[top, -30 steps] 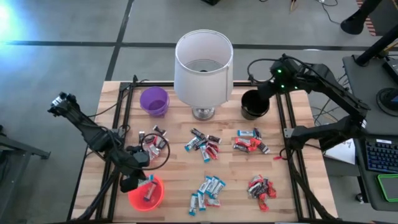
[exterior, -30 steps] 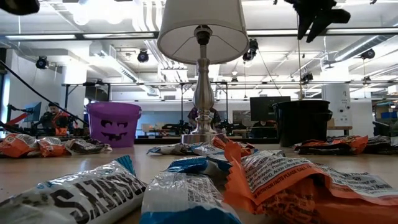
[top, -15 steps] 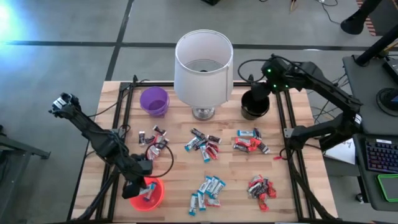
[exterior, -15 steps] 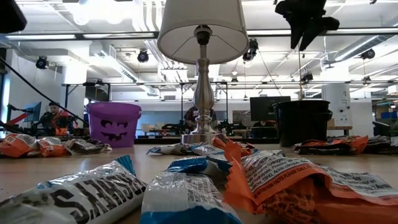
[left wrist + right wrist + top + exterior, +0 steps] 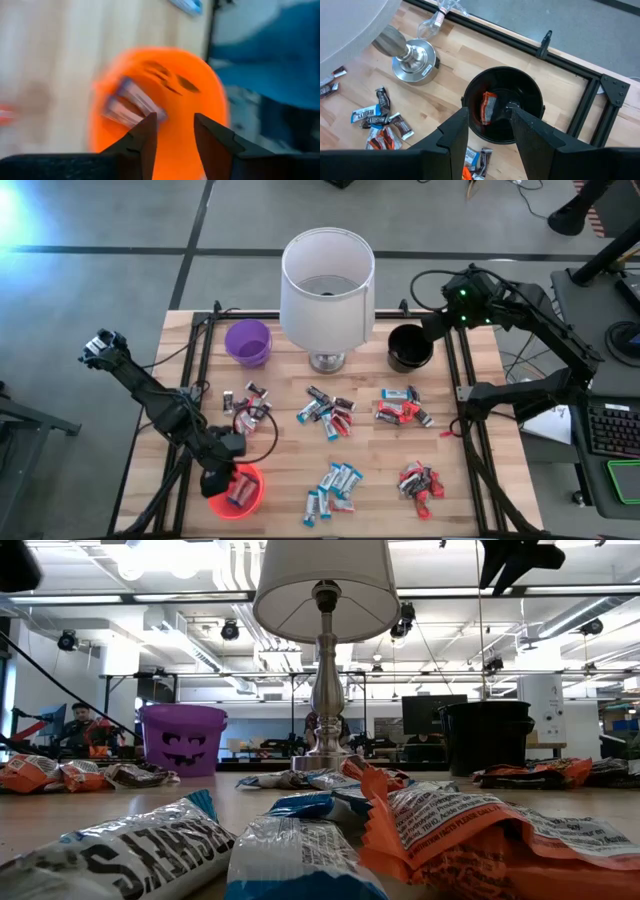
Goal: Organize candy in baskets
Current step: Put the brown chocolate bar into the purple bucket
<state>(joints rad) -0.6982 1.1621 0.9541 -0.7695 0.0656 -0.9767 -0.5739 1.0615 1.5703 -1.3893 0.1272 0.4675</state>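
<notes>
My left gripper (image 5: 216,479) (image 5: 172,127) hangs open over the orange-red basket (image 5: 248,500) (image 5: 165,95) near the table's near-left corner. Wrapped candy (image 5: 127,100) lies inside that basket. My right gripper (image 5: 436,330) (image 5: 489,127) (image 5: 515,555) is open above the black basket (image 5: 408,348) (image 5: 502,105), which holds an orange-wrapped candy (image 5: 487,107). The purple basket (image 5: 248,342) (image 5: 183,738) stands at far left. Candy lies on the table in several piles (image 5: 325,412) (image 5: 402,408) (image 5: 335,485) (image 5: 420,480) (image 5: 247,405).
A white-shaded lamp (image 5: 327,285) on a metal base (image 5: 412,57) stands between the purple and black baskets. Black frame rails (image 5: 200,370) (image 5: 462,380) run along the table's left and right sides. Cables (image 5: 255,430) loop beside the left candy pile.
My right gripper swung toward the table's left above the black basket, then back toward the right and a little higher. My left gripper eased toward the near edge, staying over the orange-red basket.
</notes>
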